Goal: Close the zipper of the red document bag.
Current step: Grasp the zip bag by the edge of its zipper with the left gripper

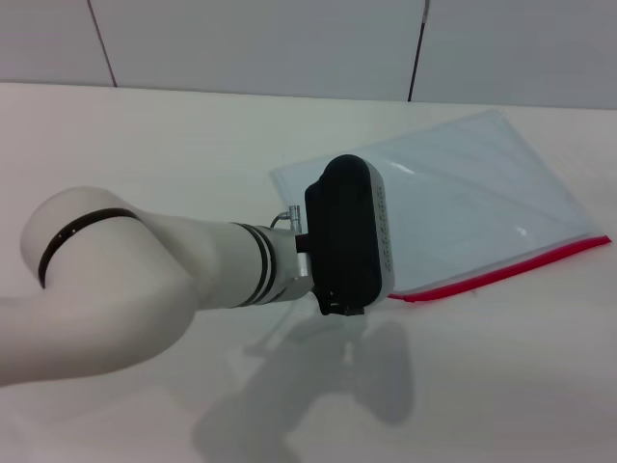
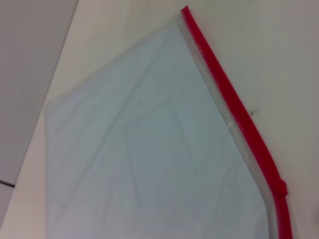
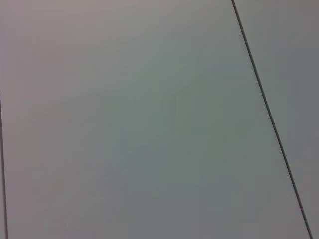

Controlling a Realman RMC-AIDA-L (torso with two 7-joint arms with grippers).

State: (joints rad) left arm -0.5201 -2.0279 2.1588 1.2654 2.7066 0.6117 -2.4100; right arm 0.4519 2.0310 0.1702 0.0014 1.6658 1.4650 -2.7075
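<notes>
The red document bag (image 1: 472,198) lies flat on the pale table at the right, a translucent pale-blue pouch turned at an angle. Its zipper (image 1: 506,269) is a thin red strip along the near long edge. My left gripper (image 1: 347,236) shows as a black housing held over the bag's near left corner, hiding that corner. The left wrist view looks down on the bag (image 2: 149,149) and the zipper (image 2: 234,112), with a small red bump (image 2: 283,188) on the strip near one end. My right gripper is out of view.
The table (image 1: 174,145) is bare cream to the left and in front of the bag. A grey panelled wall (image 1: 260,39) stands behind the table's far edge. The right wrist view shows only grey wall panels (image 3: 149,124).
</notes>
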